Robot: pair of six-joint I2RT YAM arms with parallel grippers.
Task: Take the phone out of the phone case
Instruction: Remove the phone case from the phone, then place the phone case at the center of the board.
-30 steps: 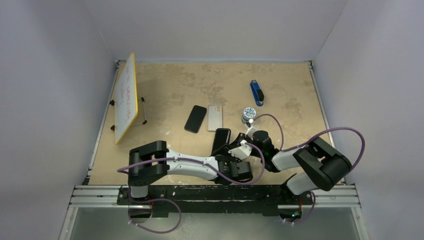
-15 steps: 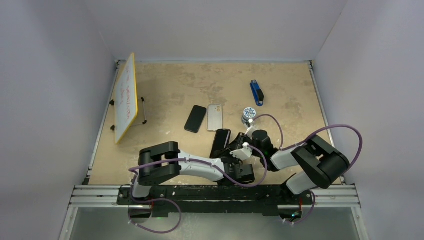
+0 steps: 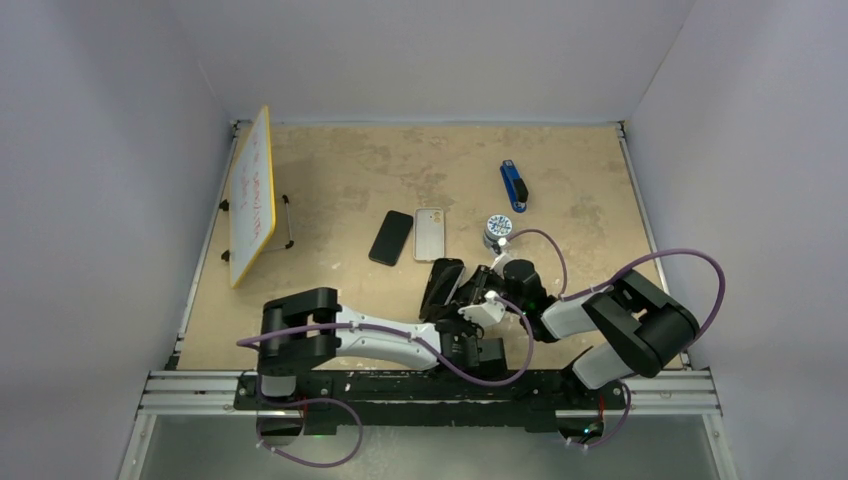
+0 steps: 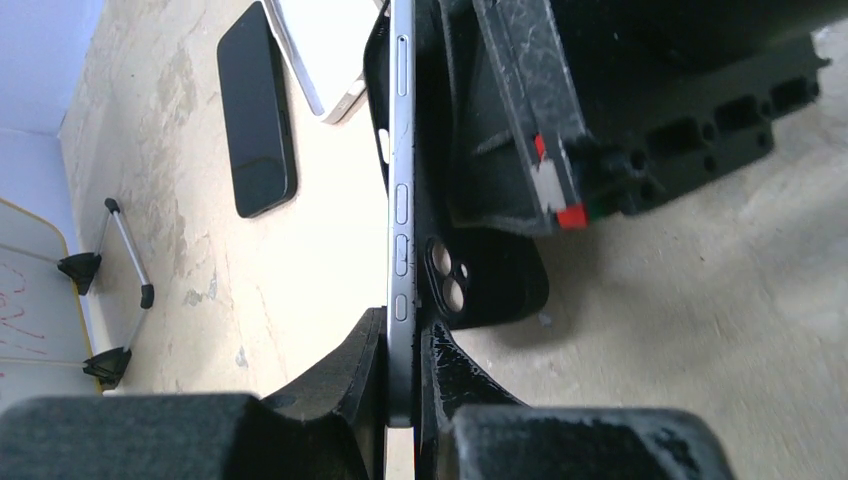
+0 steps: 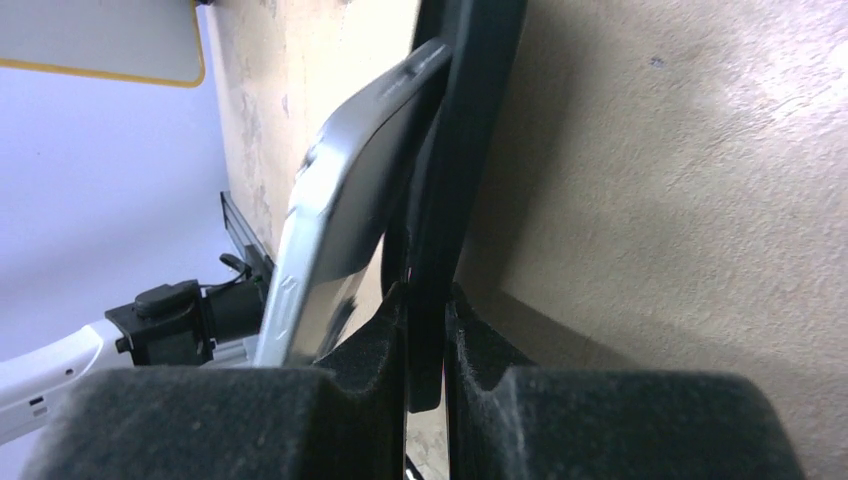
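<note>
A grey phone (image 4: 401, 150) stands on edge, partly peeled out of its black case (image 4: 490, 285), whose camera cutout shows. My left gripper (image 4: 402, 345) is shut on the phone's lower edge. My right gripper (image 5: 427, 310) is shut on the black case's rim (image 5: 470, 100), and the phone (image 5: 340, 200) leans away from the case to the left. In the top view the phone and case (image 3: 441, 283) sit near the table's front middle, between the left gripper (image 3: 460, 318) and the right gripper (image 3: 478, 283).
A bare black phone (image 3: 391, 237) and a pale case (image 3: 429, 233) lie just behind. A small round tin (image 3: 496, 228) and a blue stapler (image 3: 513, 185) are at the back right. A yellow-edged whiteboard (image 3: 251, 195) stands at the left wall.
My left gripper has closed from half open onto the phone's edge, and the left arm's elbow has shifted a little. The right gripper has kept its grip on the case.
</note>
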